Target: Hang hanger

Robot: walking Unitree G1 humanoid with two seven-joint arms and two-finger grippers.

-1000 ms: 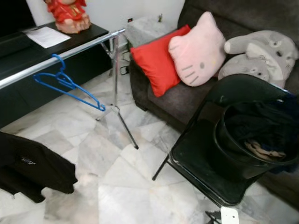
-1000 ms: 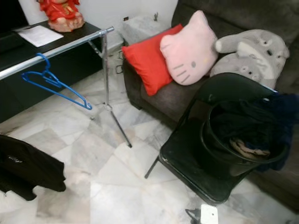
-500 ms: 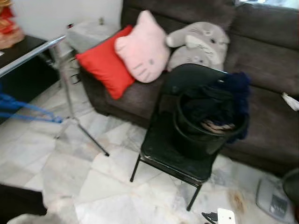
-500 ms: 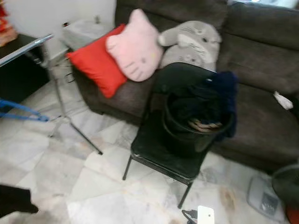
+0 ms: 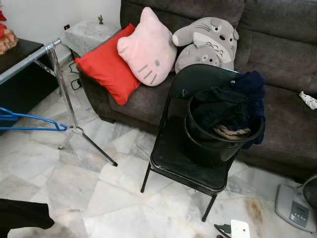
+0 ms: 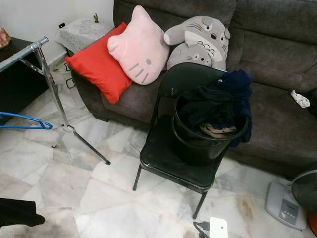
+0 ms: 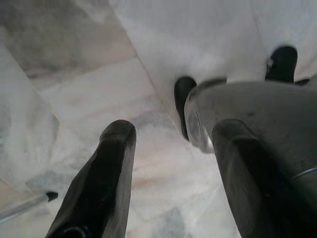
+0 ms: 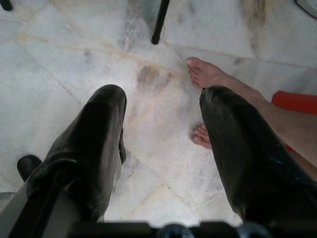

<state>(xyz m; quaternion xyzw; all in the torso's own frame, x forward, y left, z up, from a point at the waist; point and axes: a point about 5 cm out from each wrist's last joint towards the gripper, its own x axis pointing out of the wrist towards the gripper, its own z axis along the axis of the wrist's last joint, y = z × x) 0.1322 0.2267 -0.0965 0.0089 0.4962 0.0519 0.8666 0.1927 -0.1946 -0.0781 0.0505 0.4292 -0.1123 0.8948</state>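
The left gripper [image 7: 171, 163] hangs over the pale marble floor [image 7: 89, 89] with its two black fingers [image 7: 106, 173] spread apart and nothing between them; beside it in the left wrist view stands a silver part of the robot's own body with black feet beneath. The right gripper [image 8: 163, 144] likewise points down at the floor, fingers wide and holding nothing, and past its fingertips a person's bare feet [image 8: 208, 74] stand on the marble near a black chair leg [image 8: 159, 22]. Further out, in the head views, the blue hanger [image 5: 29, 121] hangs at the left edge, below the silver rail of a clothes rack [image 5: 29, 60] whose upright and splayed legs stand on the floor; its hook is out of frame. The robot's left gripper hangs above the floor at the lower left. In the middle stands a black folding chair [image 5: 173, 158] bearing a black bucket [image 5: 213, 144] filled with dark clothes that spill over its rim. Behind the chair is a grey sofa [image 5: 277, 44] carrying a red cushion [image 5: 106, 67], a pink cat-face cushion [image 5: 148, 49] and a grey plush toy [image 5: 205, 42]. A white part of the robot itself shows at the bottom edge.
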